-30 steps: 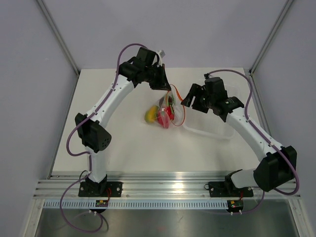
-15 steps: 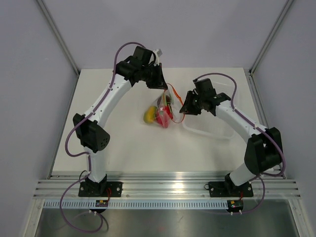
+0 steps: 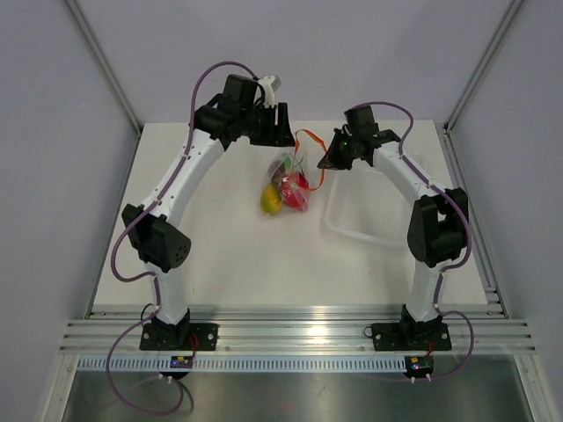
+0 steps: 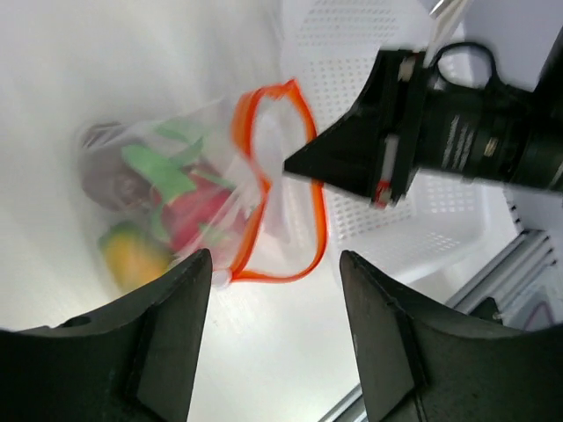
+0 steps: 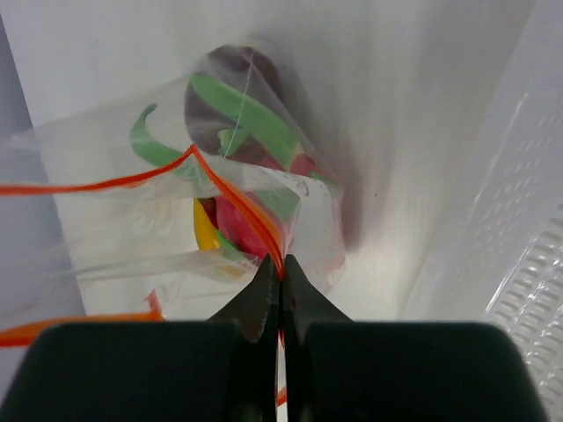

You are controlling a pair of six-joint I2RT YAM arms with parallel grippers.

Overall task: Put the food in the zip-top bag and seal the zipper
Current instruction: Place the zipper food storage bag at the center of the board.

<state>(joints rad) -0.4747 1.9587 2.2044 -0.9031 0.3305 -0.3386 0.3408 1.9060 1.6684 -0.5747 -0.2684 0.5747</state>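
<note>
The clear zip-top bag [image 3: 288,180] lies mid-table with the food inside: a dark red fruit [image 5: 233,79], a pink-red one with green leaves [image 4: 189,211] and a yellow one [image 3: 271,200]. Its orange zipper [image 4: 264,176] stands apart in an open loop. My right gripper [image 5: 281,274] is shut on the zipper strip at the bag's right side, also seen as right gripper [image 3: 325,163] from above. My left gripper [image 4: 277,343] hangs open above and behind the bag, holding nothing; from above that left gripper [image 3: 285,134] is at the back of the table.
A rigid clear tray [image 3: 378,215] sits right of the bag, its perforated wall [image 5: 528,229] close beside my right gripper. The table's back edge [image 3: 352,123] and the enclosure walls lie just behind both grippers.
My left gripper let go of the bag, opened and drew back. My right gripper closed on the zipper and swung toward the back, coming lower.
</note>
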